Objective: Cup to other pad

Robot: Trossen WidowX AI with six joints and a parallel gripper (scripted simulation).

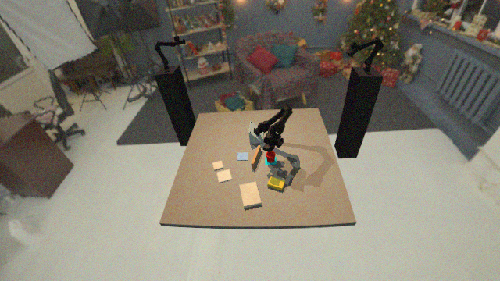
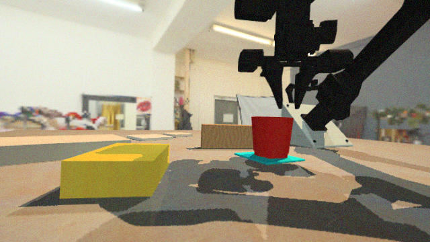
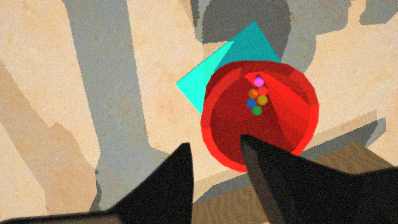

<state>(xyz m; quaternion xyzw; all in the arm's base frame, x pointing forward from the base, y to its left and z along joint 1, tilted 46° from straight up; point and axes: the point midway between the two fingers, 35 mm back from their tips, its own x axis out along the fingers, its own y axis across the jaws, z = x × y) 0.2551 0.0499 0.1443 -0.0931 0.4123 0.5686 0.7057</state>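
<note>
Gripper point(image 2: 288, 107) hangs just above the cup point(image 2: 271, 136), fingers point(image 2: 276, 85) partly apart w/ nothing between them; tips clear of the rim in the exterior view. In the wrist view only the right tip sits over the near edge of the cup, not touching it. Cup is upright on the teal pad point(image 2: 269, 157), covering most of it, two corners of the pad sticking out. Marbles point(image 3: 257, 96) lie clustered inside at the bottom: pink, orange, yellow, blue, green. Yellow block point(image 2: 114, 169) is nearer the exterior cam, well apart from the cup. Brown box point(image 2: 226, 136) stands behind the cup. Table point(image 1: 203, 203) also has a blue pad point(image 1: 242, 156) to the cup's left in the top view, plus 3 pale tiles farther off.
</note>
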